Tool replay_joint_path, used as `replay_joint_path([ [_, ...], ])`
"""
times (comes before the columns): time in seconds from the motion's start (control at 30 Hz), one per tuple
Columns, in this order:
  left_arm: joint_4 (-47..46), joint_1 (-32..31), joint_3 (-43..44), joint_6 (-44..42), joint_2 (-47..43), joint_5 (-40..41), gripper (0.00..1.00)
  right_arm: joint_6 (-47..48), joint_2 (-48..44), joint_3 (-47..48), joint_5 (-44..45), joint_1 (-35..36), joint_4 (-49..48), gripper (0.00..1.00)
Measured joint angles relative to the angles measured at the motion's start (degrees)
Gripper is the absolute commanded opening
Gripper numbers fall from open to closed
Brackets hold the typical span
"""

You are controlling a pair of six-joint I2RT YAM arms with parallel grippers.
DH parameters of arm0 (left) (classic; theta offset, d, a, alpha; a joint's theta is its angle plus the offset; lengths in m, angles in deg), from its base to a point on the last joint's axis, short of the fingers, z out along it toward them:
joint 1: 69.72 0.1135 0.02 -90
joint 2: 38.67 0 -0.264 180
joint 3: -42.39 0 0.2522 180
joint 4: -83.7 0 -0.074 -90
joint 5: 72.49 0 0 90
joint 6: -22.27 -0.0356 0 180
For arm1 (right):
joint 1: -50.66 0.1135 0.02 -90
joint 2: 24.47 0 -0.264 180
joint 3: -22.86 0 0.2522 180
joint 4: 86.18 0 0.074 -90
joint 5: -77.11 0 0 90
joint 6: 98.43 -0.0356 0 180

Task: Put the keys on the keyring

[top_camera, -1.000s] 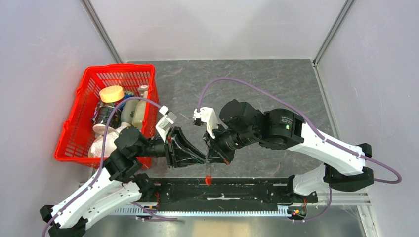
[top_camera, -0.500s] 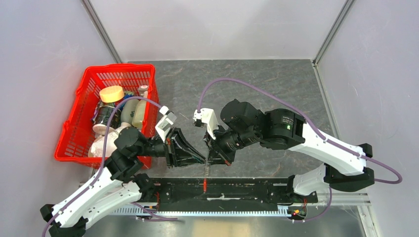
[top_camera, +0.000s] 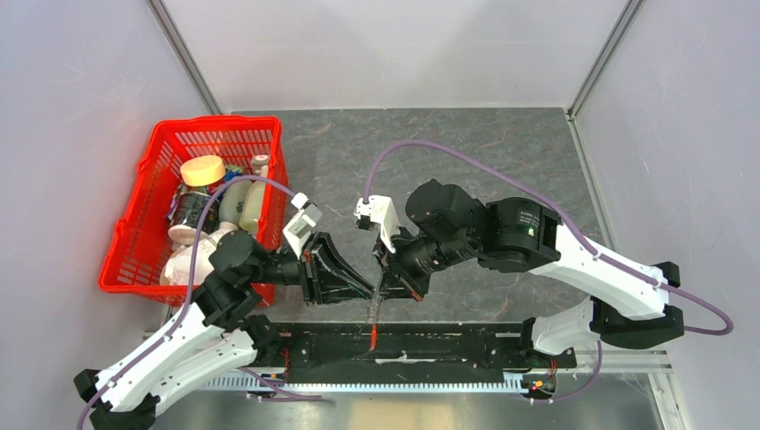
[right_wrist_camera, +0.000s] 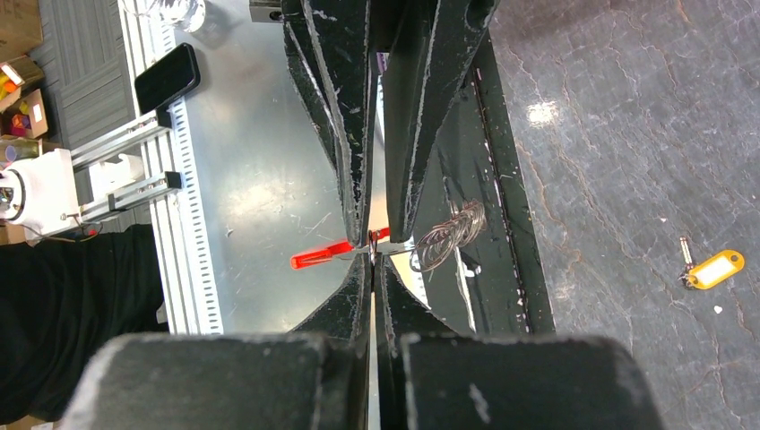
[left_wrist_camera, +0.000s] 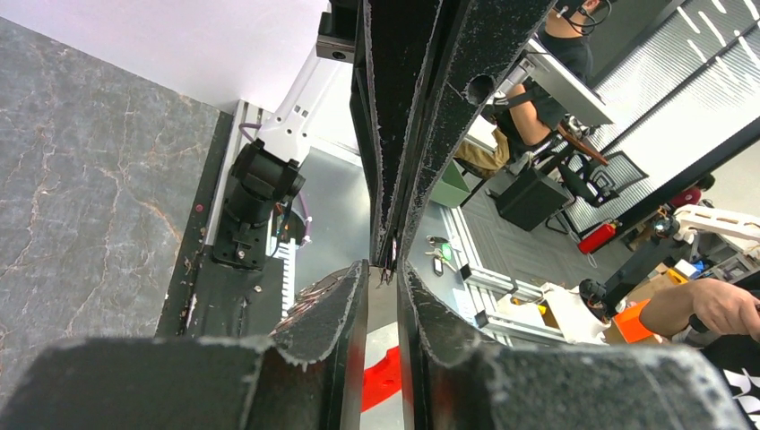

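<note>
Seen from above, my two arms reach toward each other over the near edge of a grey stone-patterned table (top_camera: 466, 152), tips almost touching. My left gripper (top_camera: 366, 289) comes in from the left and my right gripper (top_camera: 384, 288) from the right; the left points about level, the right partly downward.

In the right wrist view, my right fingers (right_wrist_camera: 345, 305) are pressed together with only a hairline between the pads. I cannot tell whether anything is pinched there. In the left wrist view, my left fingers (left_wrist_camera: 332, 305) stand close, with a narrow slot between them. There is a small dark shape at their tips, but I cannot tell if they clamp it.

The keyring (right_wrist_camera: 446, 238) hangs just where the two sets of tips meet — a coil of thin silvery loops on one side and its red tag (right_wrist_camera: 318, 259) sticking out on the other. From above, it dangles in front of the black rail (top_camera: 448, 345) that carries the arm bases. I cannot pick out the key.

A yellow tag (right_wrist_camera: 714, 269) with a small metal piece attached lies on the table, well apart from my grippers. A red basket (top_camera: 125, 237) of bottles and jars sits at the far left.
</note>
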Motion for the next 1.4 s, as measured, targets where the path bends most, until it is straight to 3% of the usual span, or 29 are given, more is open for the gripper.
replay_joint_path([
  [0.2,-0.9,0.0,0.0,0.1,0.7,0.0,0.22,0.0,0.0,0.0,0.0,0.0,0.0,0.0],
  [0.37,-1.4,0.0,0.0,0.4,0.9,-0.5,0.02,0.0,0.0,0.0,0.0,0.0,0.0,0.0],
  [0.63,-3.4,0.0,-0.3,0.5,1.0,-1.4,0.02,-0.1,-0.2,0.0,0.2,-0.1,-0.2,0.0],
  [0.77,-5.0,0.0,-1.3,0.5,-0.1,-1.2,0.02,-0.5,-0.3,0.0,0.7,-0.1,-0.5,0.2],
  [1.0,-5.2,0.0,-2.1,0.5,-2.5,-0.7,0.02,-1.7,-2.9,-0.6,2.2,-0.2,-2.4,0.42],
  [1.4,-5.2,0.0,-2.8,0.5,-3.6,0.1,0.02,-3.3,-7.7,-2.2,9.7,-0.3,-3.2,0.54],
])
